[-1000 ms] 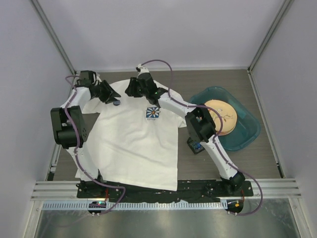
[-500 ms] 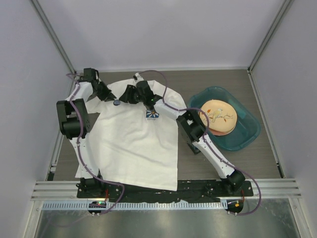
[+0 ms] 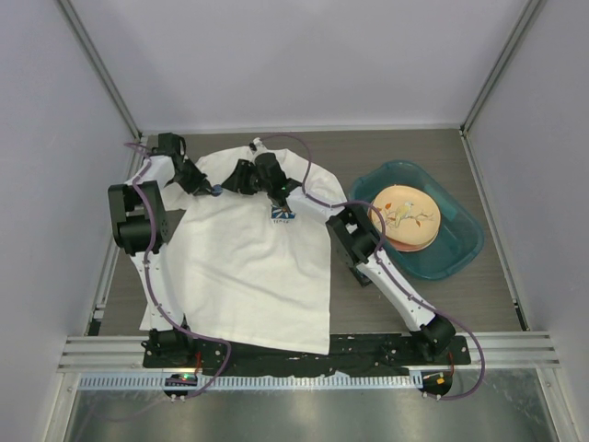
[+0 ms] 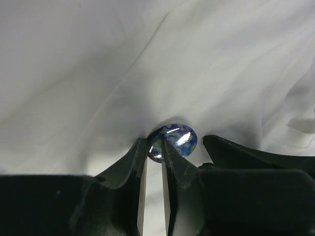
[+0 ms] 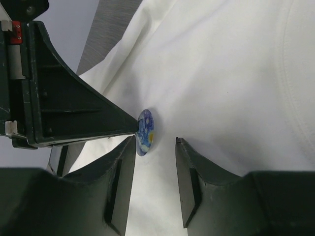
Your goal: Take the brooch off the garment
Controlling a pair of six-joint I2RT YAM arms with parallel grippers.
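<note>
1. Garment (image 3: 248, 267), a white T-shirt, lies spread over the left half of the table (image 3: 396, 152), collar toward the far edge.
2. The left gripper (image 4: 154, 143), near the table's far left corner, has its jaws pinched on the rim of the brooch (image 4: 177, 138), a small dark-blue pin on the shirt's far left part.
3. The right gripper (image 5: 155, 142) hovers just beside the brooch, jaws apart.
4. A teal basin (image 3: 460, 250) holding a plate (image 3: 405, 219) stands by the right edge.

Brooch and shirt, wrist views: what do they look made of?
Brooch: a glossy domed face, probably glass or clear resin over a blue-and-yellow painted image. The sign is the sharp bright highlights on its surface. Its backing is hidden, so I can't tell whether that part is metal.
Shirt: white matte knit fabric, cotton-like. It shows soft creases and no sheen. The exact fibre can't be told.
</note>
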